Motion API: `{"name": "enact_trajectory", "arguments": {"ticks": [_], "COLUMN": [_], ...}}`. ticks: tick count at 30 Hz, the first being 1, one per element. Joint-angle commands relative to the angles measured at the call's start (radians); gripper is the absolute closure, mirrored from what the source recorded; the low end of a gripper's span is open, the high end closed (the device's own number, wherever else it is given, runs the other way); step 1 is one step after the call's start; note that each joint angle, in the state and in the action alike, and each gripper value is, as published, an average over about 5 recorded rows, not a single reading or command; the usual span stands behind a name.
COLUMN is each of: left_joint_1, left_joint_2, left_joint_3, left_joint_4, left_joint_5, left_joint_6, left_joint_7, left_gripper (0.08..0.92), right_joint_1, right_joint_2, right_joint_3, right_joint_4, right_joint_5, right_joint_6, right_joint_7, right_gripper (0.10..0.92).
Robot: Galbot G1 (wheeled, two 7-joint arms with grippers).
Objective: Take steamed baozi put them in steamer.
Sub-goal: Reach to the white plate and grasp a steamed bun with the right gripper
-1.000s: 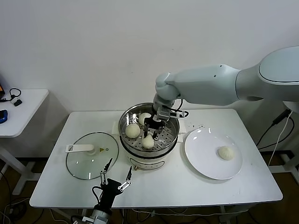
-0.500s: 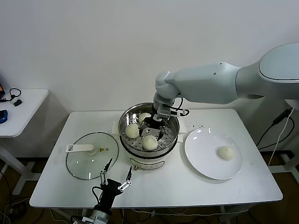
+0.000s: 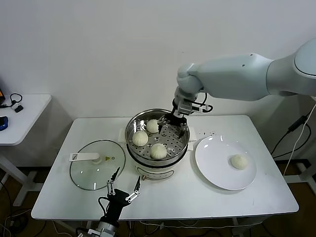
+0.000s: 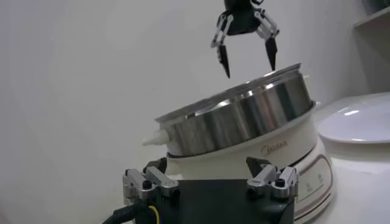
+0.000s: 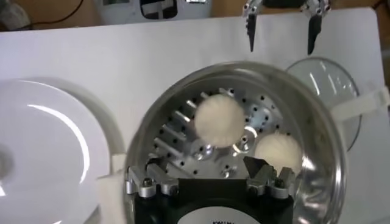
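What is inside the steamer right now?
Three baozi sit on the perforated tray of the steamer. Whatever lies beneath that tray is hidden.

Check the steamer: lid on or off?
Off. The steamer stands uncovered, three baozi showing on its perforated tray; the glass lid lies flat on the table beside it, toward the robot's left.

Four steamed baozi in all: three (image 3: 140, 138) (image 3: 152, 126) (image 3: 158, 151) sit in the one steamer (image 3: 148, 159), and one (image 3: 239, 161) lies on the single white plate (image 3: 217, 170) to its right. One glass lid (image 3: 89, 173) rests to the left.
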Motion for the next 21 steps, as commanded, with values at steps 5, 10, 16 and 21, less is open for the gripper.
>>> {"name": "enact_trajectory", "arguments": {"ticks": [5,10,16,21], "left_joint_1": [-0.002,-0.003,-0.005,-0.003], "left_joint_2": [-0.049,-0.049,-0.049,-0.049], "left_joint_3": [0.001,0.002,0.002,0.010], "left_joint_4": [0.006,0.008,0.016,0.016], "left_joint_5": [0.002,0.002,0.002,0.007], "left_joint_6": [0.002,0.002,0.001,0.002], "left_joint_7": [0.002,0.003,0.002,0.001], "left_gripper": [0.177,0.177,0.177,0.177], "right_joint_1": [0.063,0.075,0.057,0.014], "right_joint_2": [-0.183,-0.258,-0.348,-0.401], "right_joint_3": [-0.167,-0.233,-0.233,-0.201], "right_joint_4": [0.004,0.052,0.100,0.101], "right_joint_5": [0.172,0.256,0.266,0.262], "right_joint_6": [-0.282,-0.504,-0.729,-0.824], "right_joint_7": [-0.111,-0.116,-0.144,-0.169], "right_gripper": [0.203,0.203,0.203,0.203]}}
